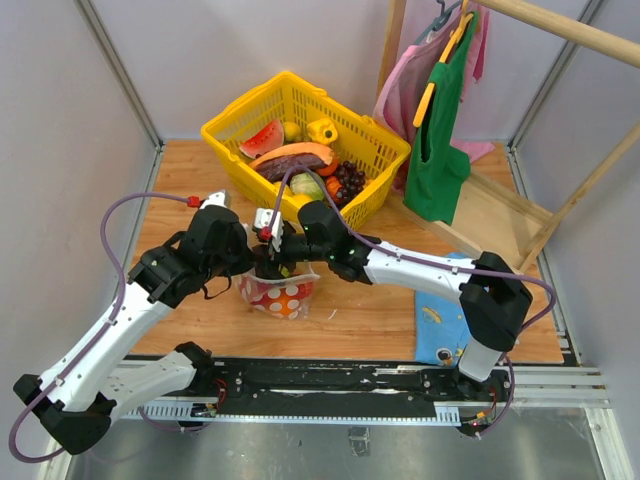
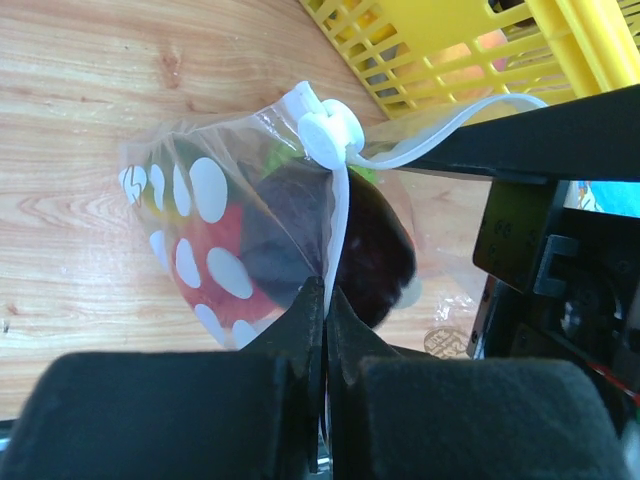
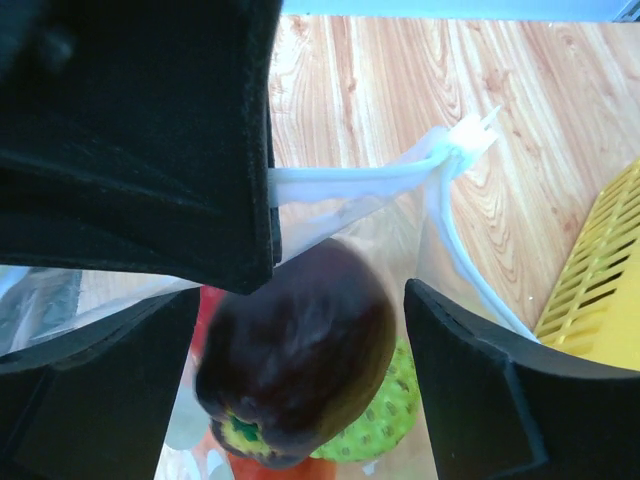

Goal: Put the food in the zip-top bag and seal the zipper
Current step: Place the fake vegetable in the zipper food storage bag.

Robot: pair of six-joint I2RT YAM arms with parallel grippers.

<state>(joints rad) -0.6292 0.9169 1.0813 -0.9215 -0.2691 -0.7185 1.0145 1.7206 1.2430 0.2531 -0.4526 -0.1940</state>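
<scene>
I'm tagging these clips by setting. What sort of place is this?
Probably a robot lab test cell, not a real home: a wooden tabletop boxed in by plain grey walls, a yellow basket of toy food, and clothes hung on a wooden rack.

Bright, even light falls from above, casting only soft shadows on the pale wooden tabletop [image 1: 370,320], glinting faintly off the clear white-dotted plastic pouch [image 2: 200,230], while both wrist views blur their own near black padded fingers [image 2: 170,420].
</scene>
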